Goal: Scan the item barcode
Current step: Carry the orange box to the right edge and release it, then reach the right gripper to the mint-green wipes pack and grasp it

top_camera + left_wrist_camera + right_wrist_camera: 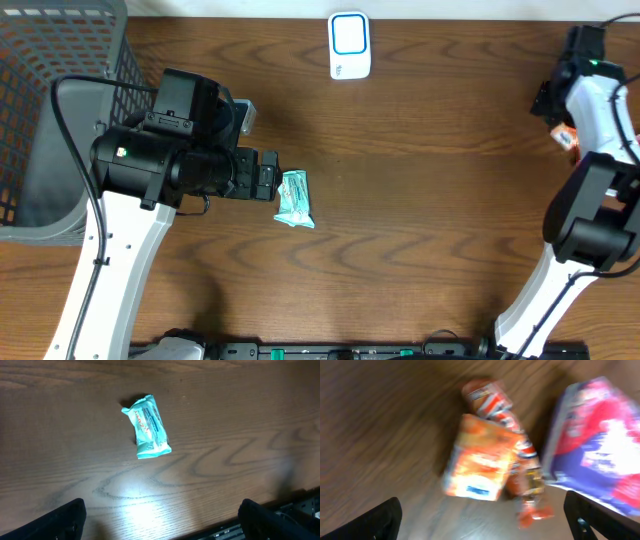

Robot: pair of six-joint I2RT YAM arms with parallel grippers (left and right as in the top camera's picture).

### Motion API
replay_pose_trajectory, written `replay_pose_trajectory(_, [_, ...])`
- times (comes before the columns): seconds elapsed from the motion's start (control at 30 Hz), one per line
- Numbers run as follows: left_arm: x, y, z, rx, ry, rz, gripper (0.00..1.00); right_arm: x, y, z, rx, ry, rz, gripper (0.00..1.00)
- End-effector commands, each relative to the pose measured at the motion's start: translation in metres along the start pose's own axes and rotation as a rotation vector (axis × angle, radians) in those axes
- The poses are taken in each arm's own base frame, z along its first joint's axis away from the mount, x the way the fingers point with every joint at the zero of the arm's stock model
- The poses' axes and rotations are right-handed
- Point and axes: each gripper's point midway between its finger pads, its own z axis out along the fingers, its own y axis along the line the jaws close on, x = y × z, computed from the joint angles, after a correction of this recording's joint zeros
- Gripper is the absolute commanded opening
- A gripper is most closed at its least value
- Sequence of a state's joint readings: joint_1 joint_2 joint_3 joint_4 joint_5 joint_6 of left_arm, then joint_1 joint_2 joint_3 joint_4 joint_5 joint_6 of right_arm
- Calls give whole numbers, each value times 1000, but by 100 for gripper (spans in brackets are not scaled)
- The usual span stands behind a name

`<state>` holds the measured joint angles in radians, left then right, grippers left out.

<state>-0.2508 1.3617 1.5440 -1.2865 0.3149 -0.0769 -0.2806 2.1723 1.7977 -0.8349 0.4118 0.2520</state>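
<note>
We look down on a dark brown wooden table (430, 150) with wavy grain, which fills nearly every view. A grey mesh basket (40, 60) stands at the far left. A black rail (350, 352) runs along the near edge. Soft light leaves a pale glare (132, 505) on the wood.

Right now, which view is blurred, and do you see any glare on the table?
Right wrist view: heavy blur; the orange pack and purple bag are smeared, print unreadable. Left wrist view: sharp, teal packet clear, but a bright glare patch lies on the table near the bottom edge. Overhead view: sharp, even light, no strong glare.
</note>
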Motion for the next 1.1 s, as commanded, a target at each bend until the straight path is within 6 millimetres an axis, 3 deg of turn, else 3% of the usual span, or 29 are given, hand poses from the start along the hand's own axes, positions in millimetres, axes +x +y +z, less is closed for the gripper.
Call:
replay_pose_trajectory(0.0, [2,1,2,-4,12,11,98,6,50,-21,-312,47,-23,99])
replay_pose_trajectory(0.2, [2,1,2,-4,12,11,98,36,126,-68,-755,163,-116,99])
replay_pose_trajectory(0.37, [2,1,2,-4,12,11,98,89,174,-126,-1031,345,-227,99])
replay_pose_trajectory(0.53, [2,1,2,-4,12,11,98,151,205,-154,-1042,482,-372,99])
replay_pose_trajectory(0.8, [2,1,2,-4,12,11,98,254,260,-184,-1013,565,-614,99])
replay_pose_trajectory(1.0, [2,1,2,-4,12,11,98,311,291,-216,-1040,630,-653,93])
replay_pose_trajectory(1.07, [2,1,2,-4,12,11,98,321,298,-224,-1045,630,-663,89])
